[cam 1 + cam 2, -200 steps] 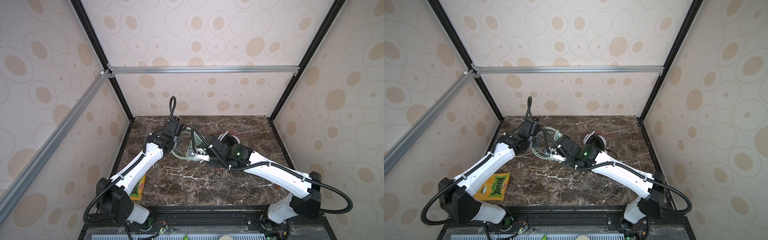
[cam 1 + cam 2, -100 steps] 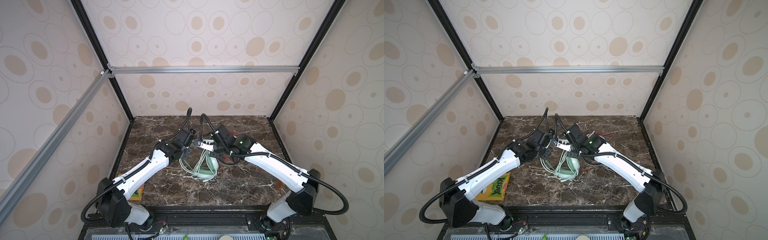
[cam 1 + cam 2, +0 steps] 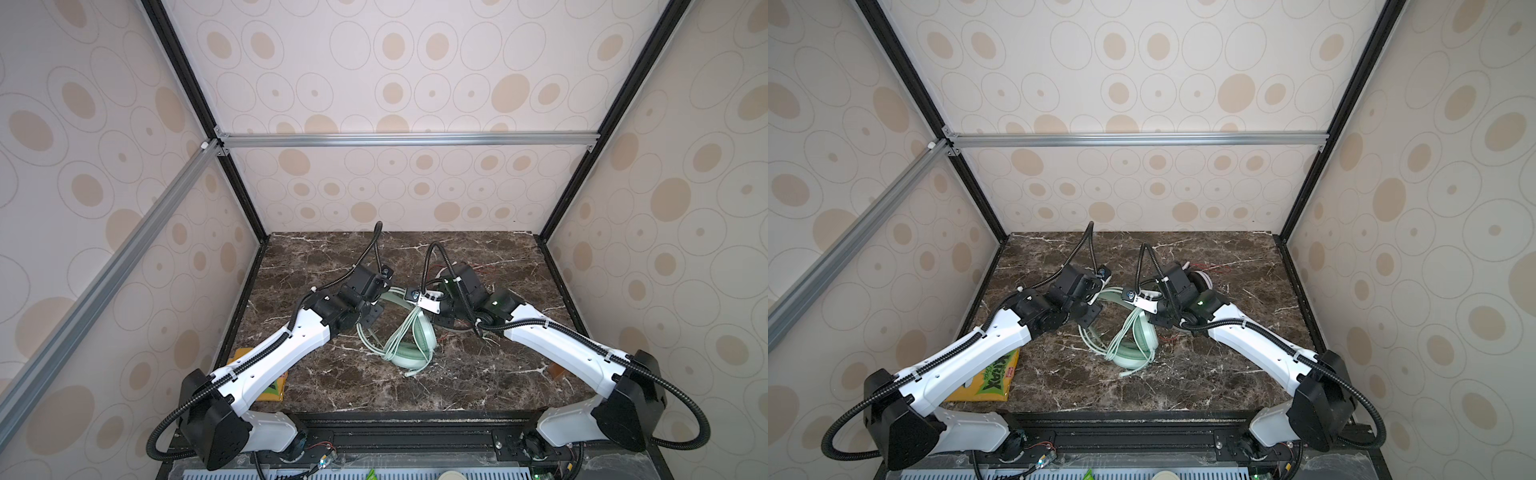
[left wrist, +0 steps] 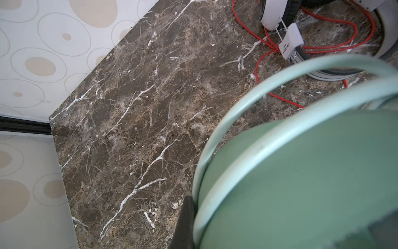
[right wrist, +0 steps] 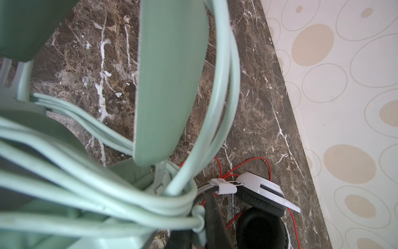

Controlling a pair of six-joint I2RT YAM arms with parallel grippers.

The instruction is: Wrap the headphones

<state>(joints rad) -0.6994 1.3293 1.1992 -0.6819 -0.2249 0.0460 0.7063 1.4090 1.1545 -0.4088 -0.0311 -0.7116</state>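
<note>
Left end effector (image 3: 378, 309): clamped on matte mint headphones (image 3: 422, 336), broad curved headband (image 5: 170, 86). Right end effector (image 3: 438, 318): pinching smooth pale green cord (image 5: 129, 200), bundled loops. Glossy white-and-black headphones (image 5: 260, 187) on veined marble desk (image 3: 478, 374).

Cream walls (image 3: 395, 62) printed with beige ovals; dark brown marble tabletop (image 3: 374, 386). Black corner posts (image 3: 190, 75); an aluminium crossbar (image 3: 407, 139) behind.

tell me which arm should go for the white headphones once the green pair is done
Probably right. The white headphones lie just behind the right gripper; the left gripper sits on the far side of the green headphones. Both grip the green pair, so it must release first.
</note>
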